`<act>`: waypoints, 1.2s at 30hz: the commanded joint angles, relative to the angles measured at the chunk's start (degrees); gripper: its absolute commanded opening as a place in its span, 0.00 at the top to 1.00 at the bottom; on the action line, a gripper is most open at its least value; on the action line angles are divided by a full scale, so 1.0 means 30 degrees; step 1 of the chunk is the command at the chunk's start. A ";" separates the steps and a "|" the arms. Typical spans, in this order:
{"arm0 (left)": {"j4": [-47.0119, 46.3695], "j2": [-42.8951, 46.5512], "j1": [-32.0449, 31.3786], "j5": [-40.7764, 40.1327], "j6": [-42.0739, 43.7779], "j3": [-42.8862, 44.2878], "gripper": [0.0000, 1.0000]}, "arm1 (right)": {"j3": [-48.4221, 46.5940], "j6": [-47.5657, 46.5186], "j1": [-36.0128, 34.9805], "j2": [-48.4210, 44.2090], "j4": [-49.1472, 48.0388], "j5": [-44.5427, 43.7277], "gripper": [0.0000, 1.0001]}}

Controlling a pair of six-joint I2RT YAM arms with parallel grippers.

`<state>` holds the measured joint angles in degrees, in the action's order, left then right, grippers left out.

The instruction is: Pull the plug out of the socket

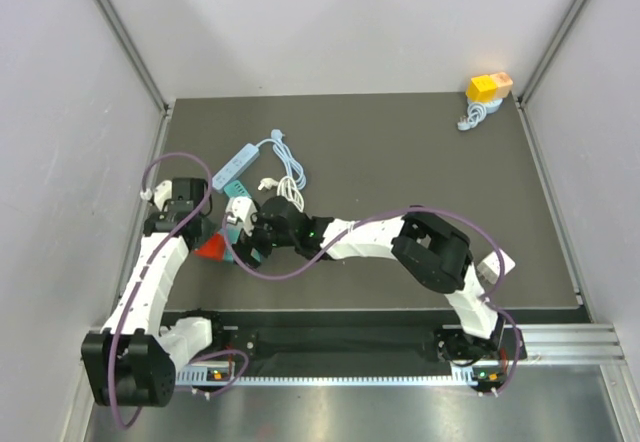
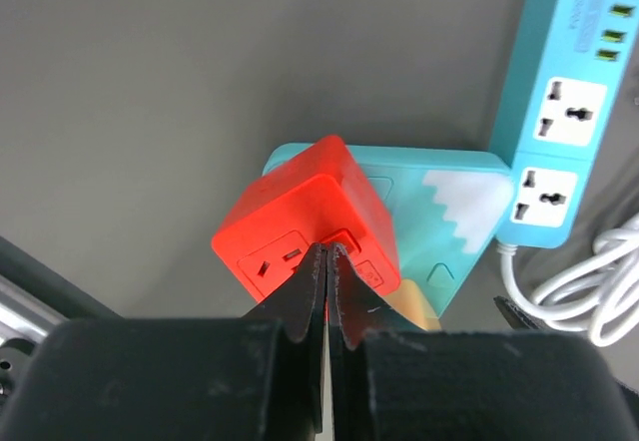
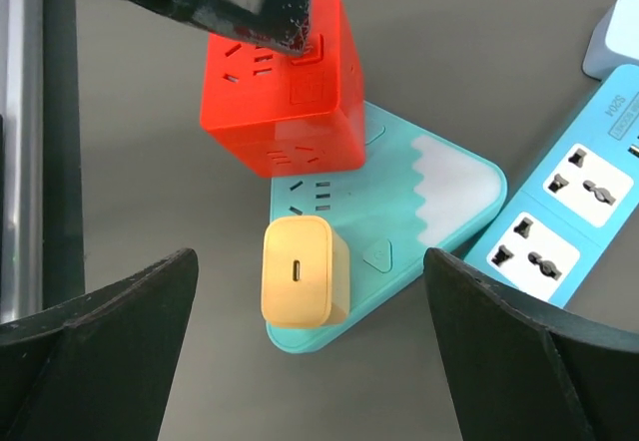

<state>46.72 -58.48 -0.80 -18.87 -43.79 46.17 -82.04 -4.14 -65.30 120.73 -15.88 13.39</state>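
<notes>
At the left-middle of the worktop (image 1: 400, 162), top view: both arms are reaching in bent, claws meeting just beside the blue power strip (image 1: 233, 168).

Left wrist view: the left claw (image 2: 326, 253) is pressed together, tips bearing on the red cube (image 2: 300, 202) standing on the teal socket (image 2: 454, 212).

Right wrist view: the right claw (image 3: 310, 261) is hanging spread wide, straddling the yellow plug (image 3: 297, 271), touching nothing. The plug is looking fully seated in the socket, so gripping and pulling are both waiting to be done.
</notes>
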 commanded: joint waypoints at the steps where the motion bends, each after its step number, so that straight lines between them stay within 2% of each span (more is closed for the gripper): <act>1: 0.0217 -0.0633 0.0148 -0.0416 -0.0724 -0.0331 1.00 | -0.1159 -0.0758 -0.0587 0.0450 0.0341 -0.0360 0.07; 4: 0.0132 -0.1219 0.0613 -0.0682 -0.1018 -0.0537 1.00 | -0.1422 -0.0875 -0.0733 0.0656 0.0634 -0.0507 0.11; 8: -0.0338 -0.1659 0.0910 -0.0477 -0.1077 -0.1210 1.00 | -0.1716 -0.1080 -0.0939 0.0890 0.0957 -0.0829 0.24; 24: -0.0075 -0.1367 0.1174 0.0284 -0.2803 -0.2500 1.00 | -0.2536 -0.1227 -0.1114 0.1564 0.1103 -0.2001 0.36; 27: -0.0366 -0.1484 0.1174 0.1307 -0.3535 -0.3055 1.00 | -0.2536 -0.1198 -0.1173 0.1506 0.0958 -0.2236 0.43; 36: -0.0222 -0.1192 0.1174 0.1984 -0.4944 -0.4228 1.00 | -0.2653 -0.1197 -0.1788 0.1594 0.0547 -0.3757 0.45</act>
<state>34.59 -59.00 2.98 -21.26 -56.69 40.03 -87.44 -7.09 -68.77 125.36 -11.42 4.73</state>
